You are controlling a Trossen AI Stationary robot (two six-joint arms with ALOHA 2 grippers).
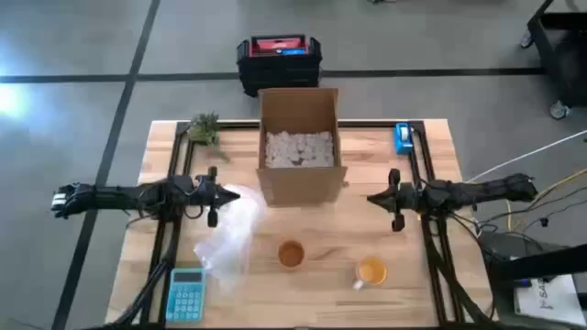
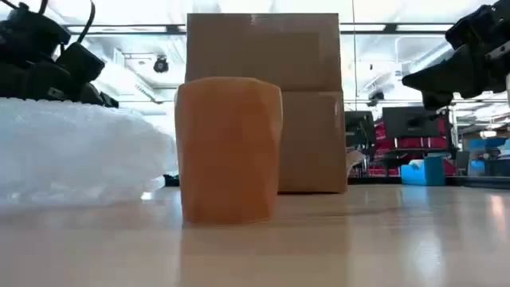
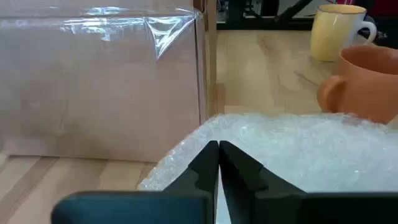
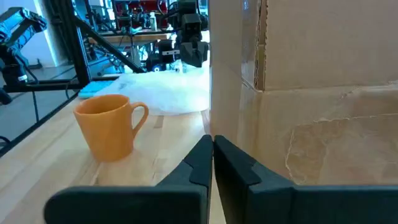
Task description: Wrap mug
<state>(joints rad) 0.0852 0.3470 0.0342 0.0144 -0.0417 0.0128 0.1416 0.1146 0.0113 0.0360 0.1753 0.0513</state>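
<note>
Seen from above, an open cardboard box point(image 1: 300, 147) filled with white packing bits stands at the middle of the desk's point(image 1: 422, 275) far edge, while a sheet of bubble wrap point(image 1: 231, 236) lies crumpled left of center. The left claw point(image 1: 213, 196) hovers at the far end of that sheet, and the right claw point(image 1: 395, 200) hangs over bare wood to the right of the box. An orange mug point(image 1: 291, 254) stands near the middle of the front edge, a yellow mug point(image 1: 371, 271) nearer the front right corner, a blue calculator point(image 1: 186, 293) at the front left corner, a small green plant point(image 1: 205, 129) at the far left corner and a blue item point(image 1: 403, 138) near the far right corner. From desk height, the orange mug point(image 2: 229, 149) fills the foreground before the box point(image 2: 264, 100), with the bubble wrap point(image 2: 80, 151) heaped beside it. The left wrist camera shows the left claw point(image 3: 219, 163) pressed together just above the bubble wrap point(image 3: 298, 155), the orange mug point(image 3: 368, 84) and yellow mug point(image 3: 337, 31) beyond it and the box point(image 3: 102, 87) alongside. The right wrist camera shows the right claw point(image 4: 212, 160) pressed together, empty, beside the box point(image 4: 305, 93), with the orange mug point(image 4: 111, 126) and bubble wrap point(image 4: 168, 90) farther off.
</note>
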